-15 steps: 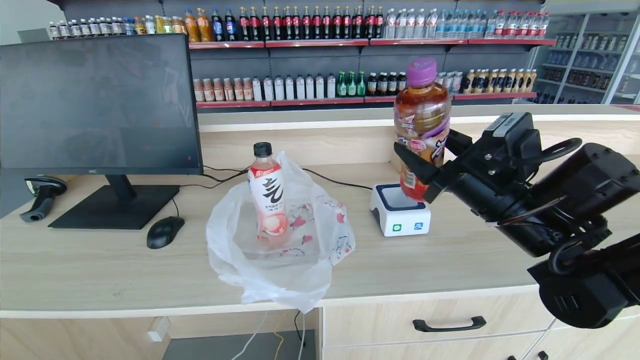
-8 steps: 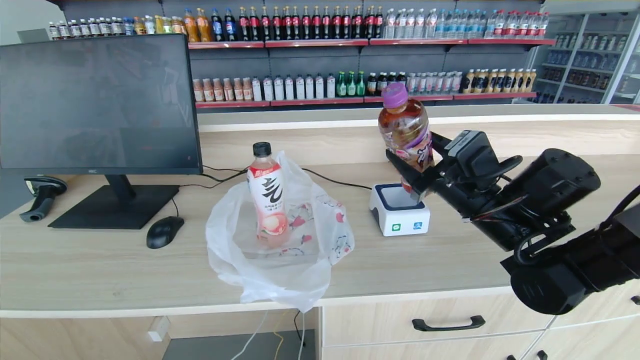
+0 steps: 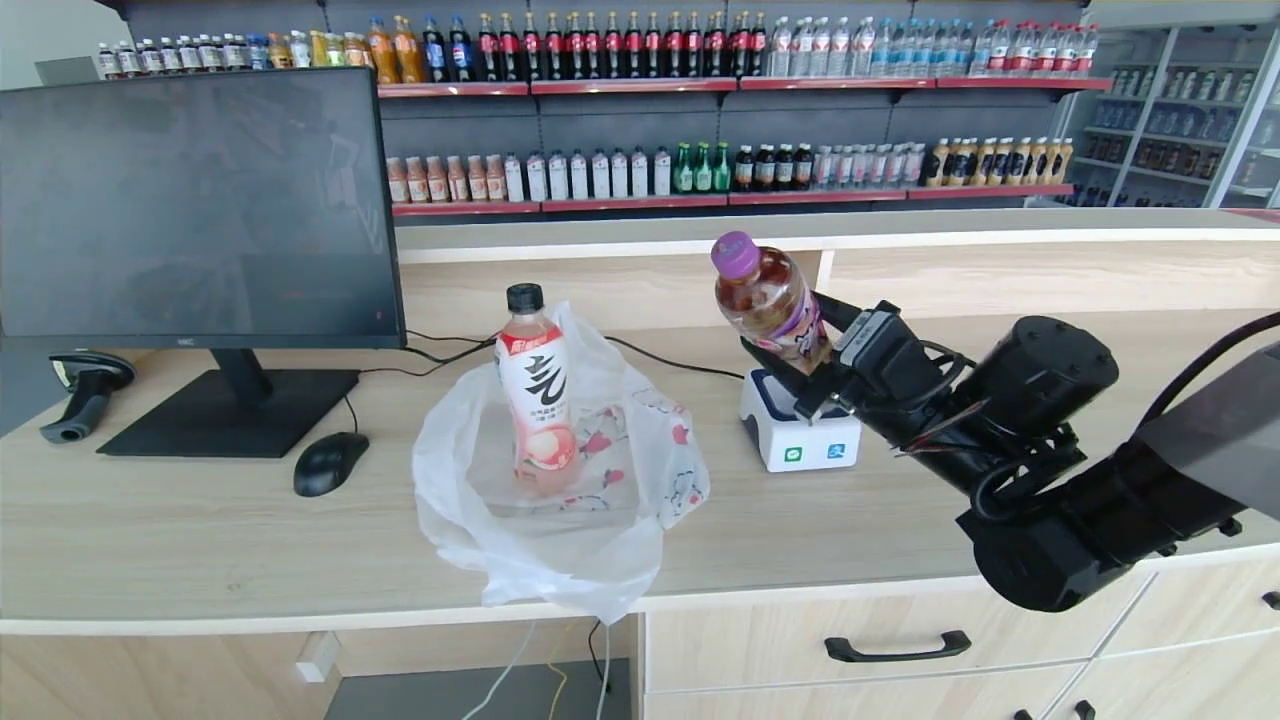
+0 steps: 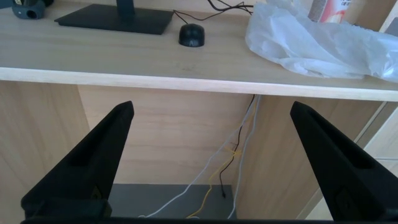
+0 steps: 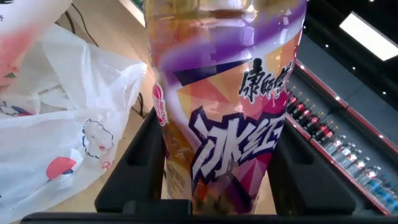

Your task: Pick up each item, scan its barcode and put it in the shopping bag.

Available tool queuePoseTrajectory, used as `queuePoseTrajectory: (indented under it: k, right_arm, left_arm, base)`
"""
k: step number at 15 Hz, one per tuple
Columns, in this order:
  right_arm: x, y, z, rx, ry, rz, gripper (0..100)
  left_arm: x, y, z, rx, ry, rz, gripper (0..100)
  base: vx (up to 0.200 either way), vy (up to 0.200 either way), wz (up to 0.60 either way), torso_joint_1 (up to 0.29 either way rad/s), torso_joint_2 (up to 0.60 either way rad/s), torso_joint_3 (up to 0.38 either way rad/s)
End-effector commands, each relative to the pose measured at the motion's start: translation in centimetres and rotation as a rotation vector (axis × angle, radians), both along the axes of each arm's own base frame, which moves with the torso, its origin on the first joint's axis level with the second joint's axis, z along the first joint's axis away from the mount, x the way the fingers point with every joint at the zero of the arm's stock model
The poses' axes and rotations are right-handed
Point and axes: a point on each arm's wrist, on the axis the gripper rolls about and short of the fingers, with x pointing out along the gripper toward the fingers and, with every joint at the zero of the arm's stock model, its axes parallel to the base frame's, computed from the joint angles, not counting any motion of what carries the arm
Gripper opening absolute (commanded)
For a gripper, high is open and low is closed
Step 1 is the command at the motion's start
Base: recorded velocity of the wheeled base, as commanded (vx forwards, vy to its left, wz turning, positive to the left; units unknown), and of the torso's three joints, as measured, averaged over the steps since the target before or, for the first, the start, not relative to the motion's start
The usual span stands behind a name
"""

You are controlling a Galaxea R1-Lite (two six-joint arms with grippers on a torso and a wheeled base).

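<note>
The right gripper [image 3: 788, 352] is seen closed on the purple-capped tea bottle [image 3: 766, 296], its fingers clamped on either side of the lower, labelled part of the body. The bottle is held off the counter [image 3: 200, 540] and tilted, with the cap leaning toward the robot's left and away from the arm. Its base is placed above the white barcode scanner [image 3: 800, 440], which rests on the counter just to the right of the shopping bag [image 3: 600, 540]; whether the base touches the scanner cannot be told. In the right wrist view the purple label is shown between the two dark fingers, with the bag's white plastic beyond it.

The shopping bag is spread open on the counter, part of it hanging over the front edge, and a pink bottle with a black cap [image 3: 535, 400] is stood upright inside it.

The left gripper [image 4: 211, 109] is held low — below the counter's front edge and facing the wooden panel under it — with its fingers spread wide and nothing between them.

Further to the left, a dark monitor [image 3: 200, 200], a black mouse [image 3: 328, 463] and a handheld scanner [image 3: 85, 395] are set on the counter. Shelves of bottled drinks [image 3: 700, 88] are lined along the back wall.
</note>
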Motion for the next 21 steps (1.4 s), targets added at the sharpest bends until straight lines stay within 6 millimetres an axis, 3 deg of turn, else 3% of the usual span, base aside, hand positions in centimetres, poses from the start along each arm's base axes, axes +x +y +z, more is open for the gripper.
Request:
queuePoseTrajectory:
  k: [1,5,8,21]
  right_arm:
    - [0.7,0.2,-0.9,-0.011,0.011,0.008,0]
    - [1.2,0.2,-1.7,-0.081,-0.023,0.086,0]
    - [2.3,-1.9,-0.7,-0.098,-0.074,0.095,0]
    - [2.4,-2.3,-1.2,-0.182,-0.134,0.157,0]
  left_arm:
    - [0.0,0.0,0.0,0.000,-0.001,0.001,100]
    - [0.0,0.0,0.0,0.000,-0.001,0.001,100]
    - [0.0,0.0,0.0,0.000,-0.001,0.001,100]
    - [0.0,0.0,0.0,0.000,-0.001,0.001,100]
  base:
    - [0.000,0.000,0.00,0.000,0.00,0.000]
    - [0.000,0.000,0.00,0.000,0.00,0.000]
    - [0.000,0.000,0.00,0.000,0.00,0.000]
    - [0.000,0.000,0.00,0.000,0.00,0.000]
